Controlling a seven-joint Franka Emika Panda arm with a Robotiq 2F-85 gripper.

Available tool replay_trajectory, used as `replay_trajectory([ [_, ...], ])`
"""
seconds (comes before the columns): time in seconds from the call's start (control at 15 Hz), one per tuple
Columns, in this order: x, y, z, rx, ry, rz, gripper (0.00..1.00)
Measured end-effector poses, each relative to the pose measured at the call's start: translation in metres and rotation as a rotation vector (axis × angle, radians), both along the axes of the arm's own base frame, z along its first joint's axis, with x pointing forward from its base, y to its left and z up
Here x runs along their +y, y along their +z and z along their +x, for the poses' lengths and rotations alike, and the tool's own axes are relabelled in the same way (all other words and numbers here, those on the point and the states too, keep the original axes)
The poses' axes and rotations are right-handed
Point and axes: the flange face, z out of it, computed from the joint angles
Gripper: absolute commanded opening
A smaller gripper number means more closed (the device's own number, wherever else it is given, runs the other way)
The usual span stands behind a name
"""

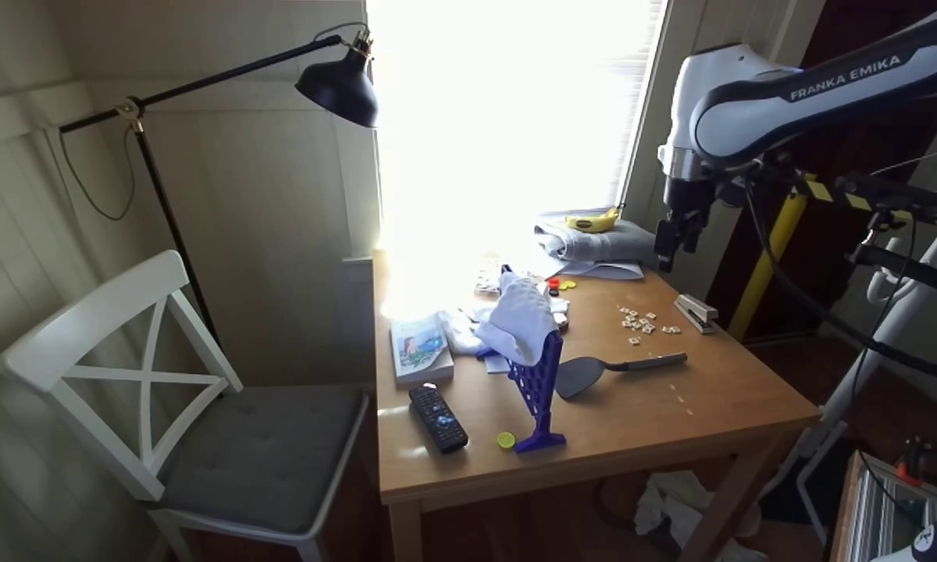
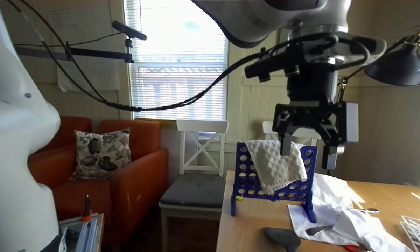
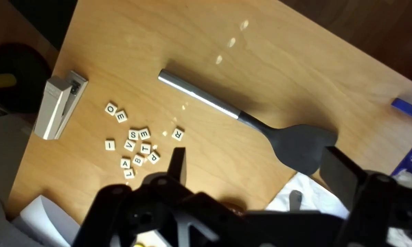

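Observation:
My gripper (image 1: 676, 251) is open and empty, held above the wooden table; its fingers also show wide apart in an exterior view (image 2: 307, 158) and the wrist view (image 3: 255, 163). In the wrist view, a dark spatula (image 3: 297, 145) with a metallic handle lies below, its blade partly behind a finger. White letter tiles (image 3: 137, 148) lie scattered beside a beige-grey stapler (image 3: 60, 106). A blue upright grid rack (image 2: 243, 171) stands on the table with a white waffle cloth (image 2: 274, 166) draped over it. The rack (image 1: 545, 390) and cloth (image 1: 521, 316) show in both exterior views.
A black remote (image 1: 439, 419), a book (image 1: 418, 343) and a yellow-green disc (image 1: 506, 440) lie near the rack. A banana (image 1: 593, 222) rests on a folded grey towel (image 1: 597, 242). White cloth with cutlery (image 2: 320, 229) lies behind the spatula. A black lamp (image 1: 340, 86) overhangs.

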Motion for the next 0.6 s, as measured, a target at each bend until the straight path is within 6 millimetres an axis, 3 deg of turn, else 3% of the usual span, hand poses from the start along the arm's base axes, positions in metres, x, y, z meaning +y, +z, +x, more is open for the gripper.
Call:
replay_trajectory([
  [0.2, -0.017, -0.025, -0.003, 0.050, -0.021, 0.016, 1.00],
  [0.6, -0.016, -0.029, -0.003, 0.053, -0.033, 0.023, 1.00],
])
